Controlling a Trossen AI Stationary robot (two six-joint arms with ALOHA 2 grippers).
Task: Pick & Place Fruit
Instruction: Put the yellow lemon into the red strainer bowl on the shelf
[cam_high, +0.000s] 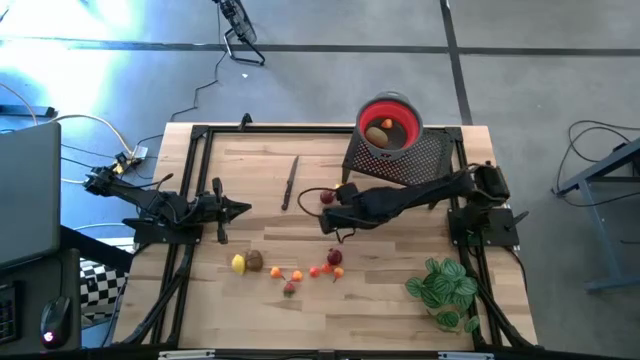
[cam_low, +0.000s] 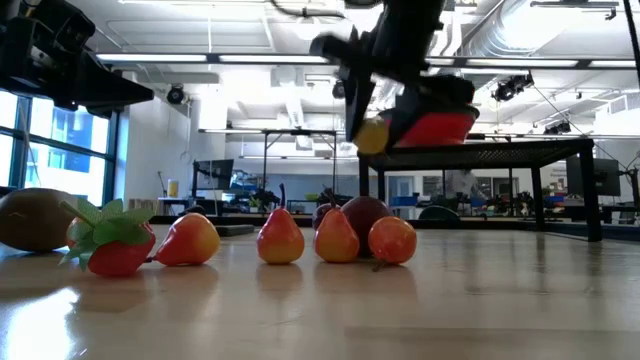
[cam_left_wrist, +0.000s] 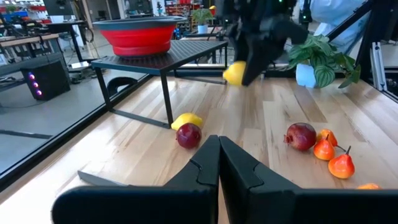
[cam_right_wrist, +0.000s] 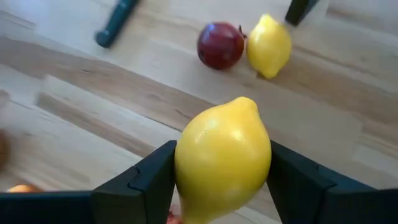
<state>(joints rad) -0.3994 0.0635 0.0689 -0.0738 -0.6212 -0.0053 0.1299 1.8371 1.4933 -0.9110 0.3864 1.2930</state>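
Note:
My right gripper (cam_high: 332, 214) is over the middle of the table, shut on a yellow lemon (cam_right_wrist: 224, 158), which also shows in the low view as the lemon (cam_low: 371, 137), high above the tabletop. On the table below it lie a dark red apple (cam_right_wrist: 220, 45) and a second lemon (cam_right_wrist: 268, 45). Several more small fruit (cam_high: 290, 270) lie in a loose row toward the near edge. A red bowl (cam_high: 390, 122) stands on a black mesh stand (cam_high: 405, 160) at the far right, with fruit inside. At the left, my left gripper (cam_high: 240, 209) waits shut. My right gripper pinches the lemon by its two opposite sides (cam_right_wrist: 185, 168) between the two fingers (cam_right_wrist: 146, 180). The fingers slant down from the table's right side. The lemon is lifted clear of the table, its pointed end facing away from the wrist.
A thin dark knife (cam_high: 291, 182) lies on the far middle of the table. A green leafy plant (cam_high: 445, 288) stands at the near right corner. A black frame (cam_high: 200, 135) runs around the tabletop.

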